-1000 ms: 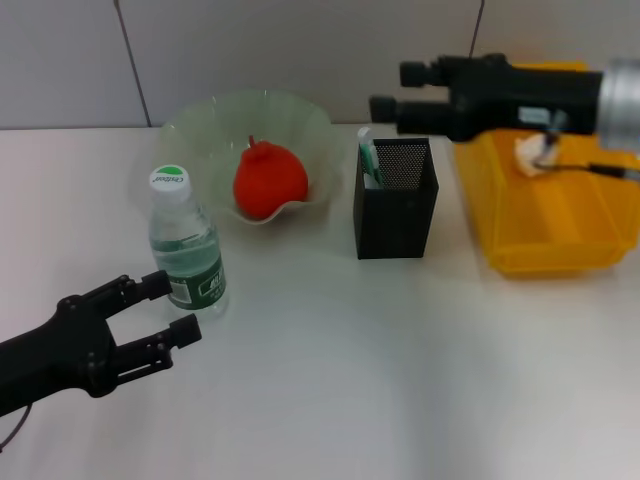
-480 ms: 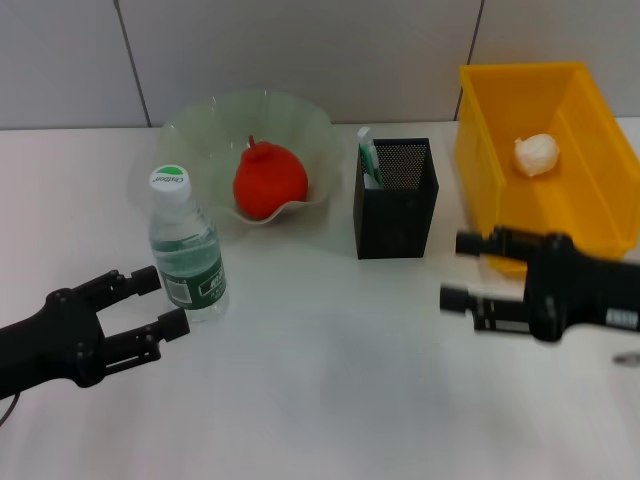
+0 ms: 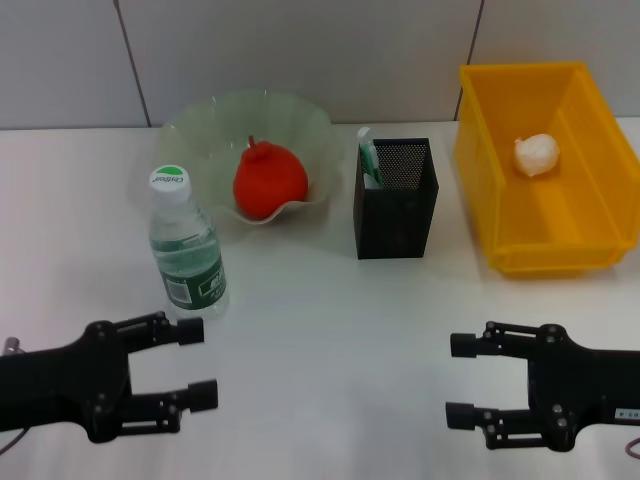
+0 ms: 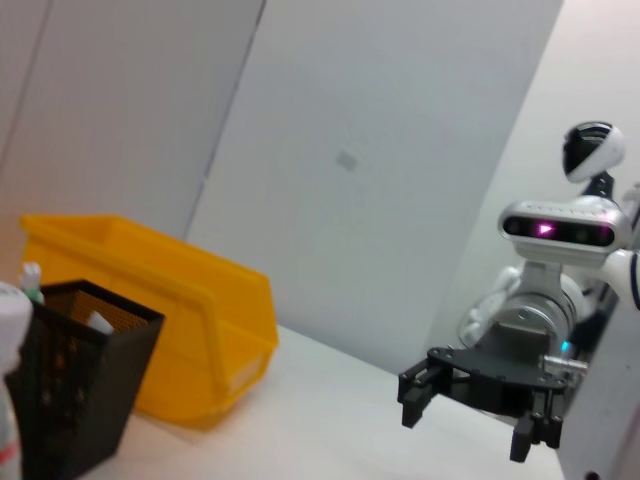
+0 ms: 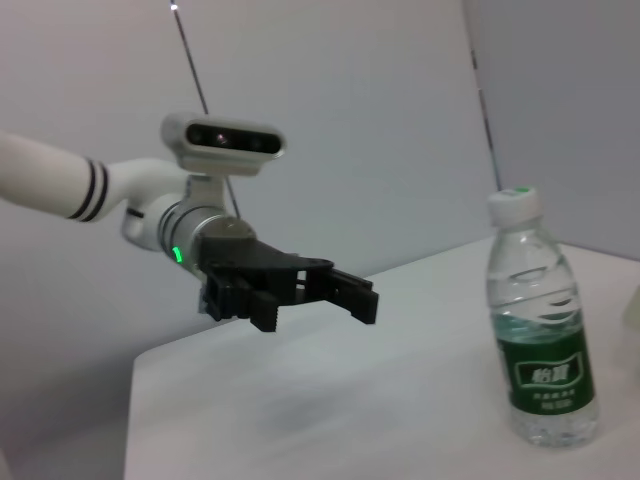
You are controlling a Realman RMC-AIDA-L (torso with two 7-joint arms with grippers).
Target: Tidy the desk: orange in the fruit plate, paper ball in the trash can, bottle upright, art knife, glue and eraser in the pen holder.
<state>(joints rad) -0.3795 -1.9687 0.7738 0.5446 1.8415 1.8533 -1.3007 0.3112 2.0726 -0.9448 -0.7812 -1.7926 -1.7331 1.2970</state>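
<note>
Black and empty, the right gripper (image 3: 462,382) had withdrawn from over the trash can (image 3: 480,150) to the table's near edge, jaws spread; the left gripper (image 3: 197,362), likewise spread, had backed away from the bottle (image 3: 188,250), standing upright just beyond it. Farther off, the orange (image 3: 269,180) sat in the fruit plate (image 3: 200,125), the paper ball (image 3: 537,154) in the can, stationery in the pen holder (image 3: 394,210). Tidying appeared complete.

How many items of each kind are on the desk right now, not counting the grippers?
Containers: 3 – fruit plate, pen holder, trash can
Bottles: 1 – bottle, upright
Fruit: 1 – orange, in the plate
Paper balls: 1 – paper ball, in the can
Total: 6, plus stationery in the holder that cannot be counted.
</note>
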